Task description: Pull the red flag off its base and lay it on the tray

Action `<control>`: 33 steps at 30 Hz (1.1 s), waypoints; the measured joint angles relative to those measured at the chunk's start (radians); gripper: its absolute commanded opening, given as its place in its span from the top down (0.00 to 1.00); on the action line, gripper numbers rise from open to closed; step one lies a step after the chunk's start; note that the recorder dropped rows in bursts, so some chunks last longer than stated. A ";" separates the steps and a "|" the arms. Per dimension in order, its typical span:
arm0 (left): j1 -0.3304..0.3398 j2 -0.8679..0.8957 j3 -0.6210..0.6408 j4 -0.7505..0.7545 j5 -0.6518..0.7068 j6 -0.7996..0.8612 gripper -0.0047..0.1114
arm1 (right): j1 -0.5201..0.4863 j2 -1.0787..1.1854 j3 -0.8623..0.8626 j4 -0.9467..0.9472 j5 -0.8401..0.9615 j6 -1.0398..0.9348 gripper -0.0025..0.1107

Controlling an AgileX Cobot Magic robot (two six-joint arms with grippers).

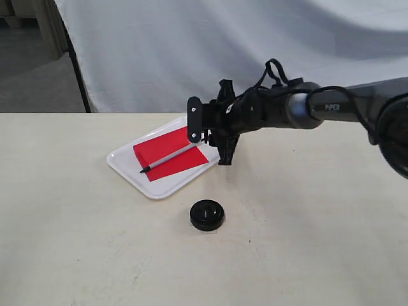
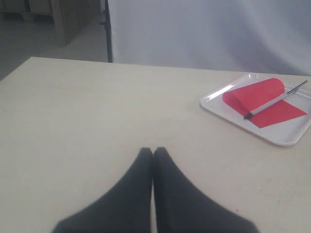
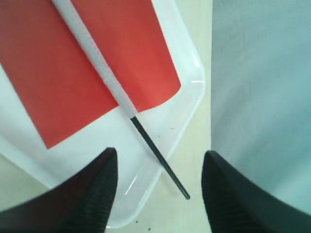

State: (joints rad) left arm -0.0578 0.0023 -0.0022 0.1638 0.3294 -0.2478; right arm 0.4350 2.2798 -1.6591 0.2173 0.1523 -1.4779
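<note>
The red flag [image 1: 169, 157] lies flat on the white tray [image 1: 122, 159], its thin pole running diagonally over the cloth. My right gripper [image 1: 210, 136] hovers just above the tray's far right end, open and holding nothing. In the right wrist view the flag [image 3: 39, 73] rests on the tray [image 3: 187, 94], and the pole's black end pokes past the rim between the spread fingers of the gripper [image 3: 160, 155], touching neither. The round black base [image 1: 207, 215] sits on the table in front of the tray. My left gripper [image 2: 153, 151] is shut and empty, well away from the tray [image 2: 214, 104] and flag [image 2: 262, 99].
A beige table [image 1: 76, 242] carries everything. A white cloth backdrop [image 1: 166, 51] hangs behind its far edge, close to the tray's far corner. The right arm [image 1: 331, 105] reaches in from the right above the table.
</note>
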 measured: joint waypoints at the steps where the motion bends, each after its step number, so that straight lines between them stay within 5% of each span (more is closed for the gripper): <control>1: 0.000 0.000 0.000 0.000 0.000 0.000 0.96 | -0.003 -0.014 0.000 0.003 0.035 0.023 0.64; 9: 0.000 0.000 0.000 0.000 0.000 0.000 0.96 | -0.079 -0.136 0.000 -0.112 0.354 0.360 0.98; 16: 0.000 0.000 0.000 0.000 0.000 0.000 0.96 | -0.169 -0.219 0.000 -0.415 0.760 0.839 0.98; 21: 0.000 0.000 0.000 0.000 0.000 0.000 0.96 | -0.301 -0.257 0.013 -0.434 0.999 1.089 0.98; 26: 0.000 0.000 0.000 0.000 0.000 0.000 0.96 | -0.453 -0.413 0.178 -0.326 1.016 1.187 0.98; 33: 0.000 0.000 0.000 0.000 0.000 0.000 0.96 | -0.637 -0.813 0.515 -0.279 0.742 1.321 0.98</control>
State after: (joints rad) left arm -0.0578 0.0023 -0.0022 0.1638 0.3294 -0.2478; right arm -0.2019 1.4670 -1.1444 -0.0616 0.8943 -0.1573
